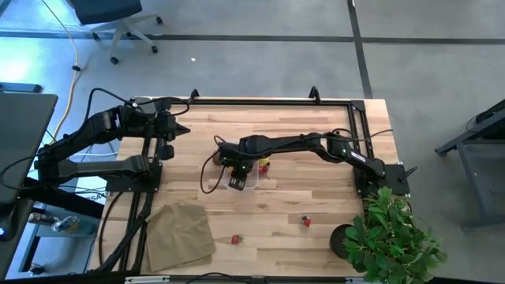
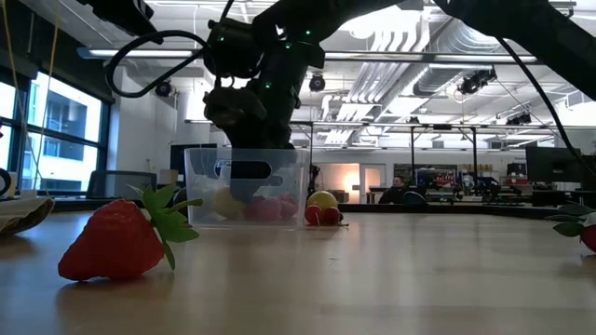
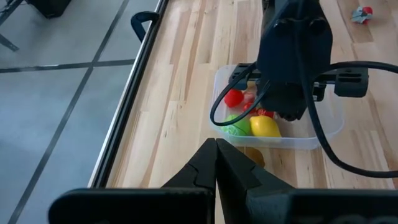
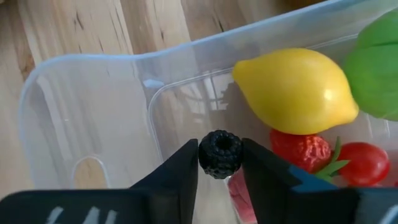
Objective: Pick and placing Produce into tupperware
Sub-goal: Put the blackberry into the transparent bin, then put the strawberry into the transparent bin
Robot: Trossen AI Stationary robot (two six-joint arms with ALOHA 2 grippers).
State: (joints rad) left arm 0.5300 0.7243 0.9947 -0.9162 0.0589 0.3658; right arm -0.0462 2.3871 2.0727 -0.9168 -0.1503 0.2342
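The clear tub (image 1: pixel 246 175) stands mid-table. It holds a yellow lemon (image 4: pixel 295 90), a green fruit (image 4: pixel 380 68), a strawberry (image 4: pixel 301 149) and a small red fruit (image 4: pixel 360 163). My right gripper (image 4: pixel 220 160) hangs over the tub's open top, shut on a small black berry (image 4: pixel 220 149). A lemon with red berries (image 2: pixel 322 208) lies on the table beside the tub. A brown fruit (image 3: pixel 252 155) lies by the tub's other side. Loose strawberries (image 1: pixel 235 239) (image 1: pixel 305 222) lie near the front edge. My left gripper (image 3: pixel 216 149) is shut and empty at the far left. My right gripper pinches the black berry between its two fingertips (image 4: pixel 186 163), one on each side (image 4: pixel 205 155). The fingers point down into the tub from above. The berry is held clear above the tub's floor.
A tan cloth (image 1: pixel 180 233) lies at the front left. A leafy potted plant (image 1: pixel 390 237) stands at the front right corner. A black rail (image 1: pixel 268 100) runs along the far edge. Bare wood lies between the tub and the front edge.
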